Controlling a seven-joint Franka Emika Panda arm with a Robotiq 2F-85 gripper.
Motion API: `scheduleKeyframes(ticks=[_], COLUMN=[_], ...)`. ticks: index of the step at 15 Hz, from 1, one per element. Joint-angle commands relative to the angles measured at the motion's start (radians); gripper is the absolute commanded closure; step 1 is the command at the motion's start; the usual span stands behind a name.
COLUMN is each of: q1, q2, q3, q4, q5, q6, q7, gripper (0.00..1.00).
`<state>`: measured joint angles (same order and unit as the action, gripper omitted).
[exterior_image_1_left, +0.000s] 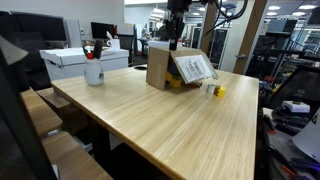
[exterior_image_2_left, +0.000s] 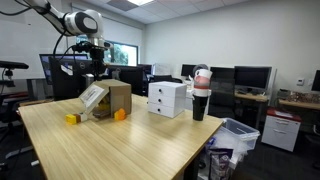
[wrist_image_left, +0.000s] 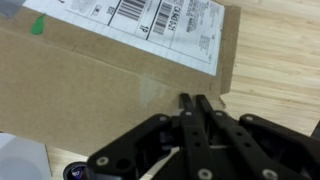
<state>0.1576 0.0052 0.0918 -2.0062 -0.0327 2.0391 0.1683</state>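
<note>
My gripper is nearly shut, its two black fingers close together with nothing visible between them. It hangs just above the top of a brown cardboard box that bears a white shipping label. In both exterior views the gripper sits over the box, whose labelled flap hangs open to one side. A small yellow block and an orange block lie on the table beside the box.
The box stands on a long wooden table. A white cup with pens and a white drawer box stand near one end, with a dark cup beside them. Desks, monitors and chairs surround the table.
</note>
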Motion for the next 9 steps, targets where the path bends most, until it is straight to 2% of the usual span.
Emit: scheduleKeyframes(ticks=[1,4,9], q1=[-0.016,-0.018,-0.018], q2=[-0.045,-0.055,-0.080], q3=[0.008,0.007,0.006], q4=[-0.080,-0.113,-0.159], q5=[0.041,0.069,0.108], q6=[-0.004,-0.006,-0.013], q7=[-0.008,-0.016,-0.022], gripper=[1.00,0.96,0.97])
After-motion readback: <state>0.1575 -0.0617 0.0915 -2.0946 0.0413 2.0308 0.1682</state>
